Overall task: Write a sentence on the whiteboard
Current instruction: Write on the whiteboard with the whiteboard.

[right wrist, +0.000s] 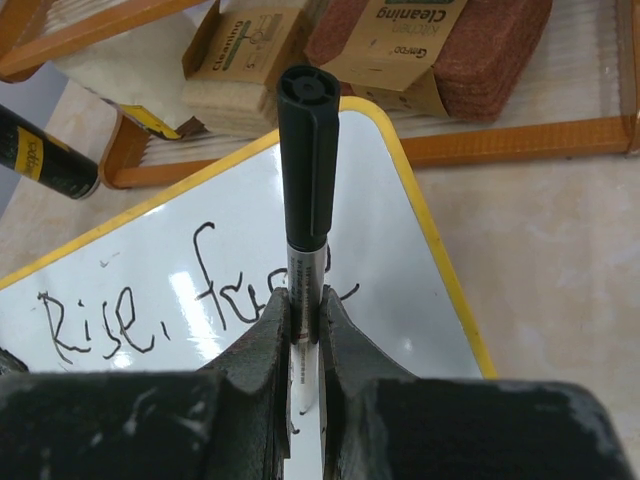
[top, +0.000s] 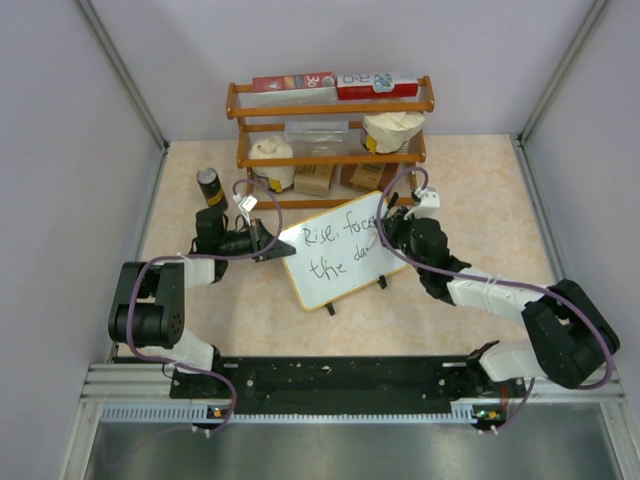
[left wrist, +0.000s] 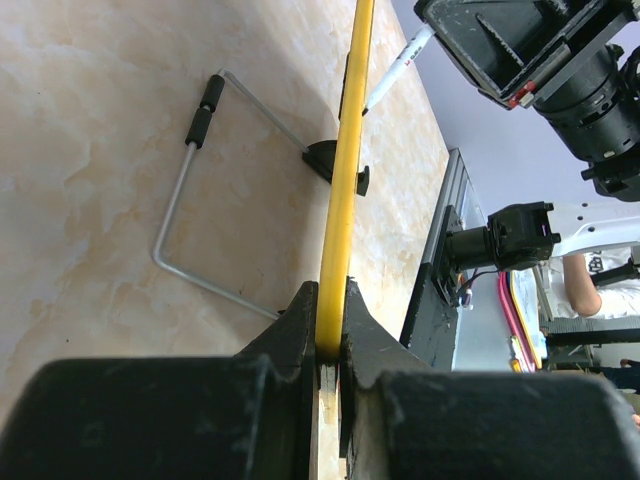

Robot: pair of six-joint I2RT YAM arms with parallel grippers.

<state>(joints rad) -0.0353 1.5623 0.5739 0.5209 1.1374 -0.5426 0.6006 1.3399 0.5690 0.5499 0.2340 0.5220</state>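
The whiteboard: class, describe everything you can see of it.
The whiteboard is a small white rectangle with a yellowish frame, rounded corners, two black feet and a wire stand behind. It stands tilted on the table. Black script runs in two lines. The left claw pinches its edge; the right claw holds a marker at its face.

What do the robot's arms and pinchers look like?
Each arm has chunky black joints and white sections. Thin purple cables loop along the left arm and right arm. The left gripper and right gripper are black, with wedge-shaped, slightly scuffed fingers.
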